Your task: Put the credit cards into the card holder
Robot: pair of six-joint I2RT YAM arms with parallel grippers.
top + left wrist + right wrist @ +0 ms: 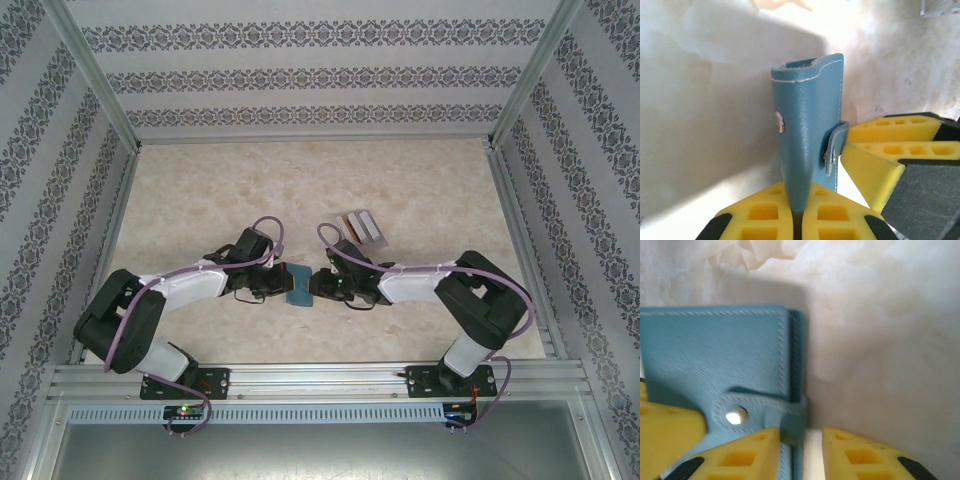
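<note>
card holder: one, pinched by left tool | credit cards: count unclear

Teal card holder folded, front-centre of bench; pale grey credit cards standing in a clear rack nearby, apart.

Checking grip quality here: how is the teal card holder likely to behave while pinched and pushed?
Probably fairly stiff: the card holder extends straight from the left gripper without sagging. Likely light, since a pinch on one edge seems to hold it. Its snap strap looks thin and flexible, so it may bend rather than pull cleanly.
</note>
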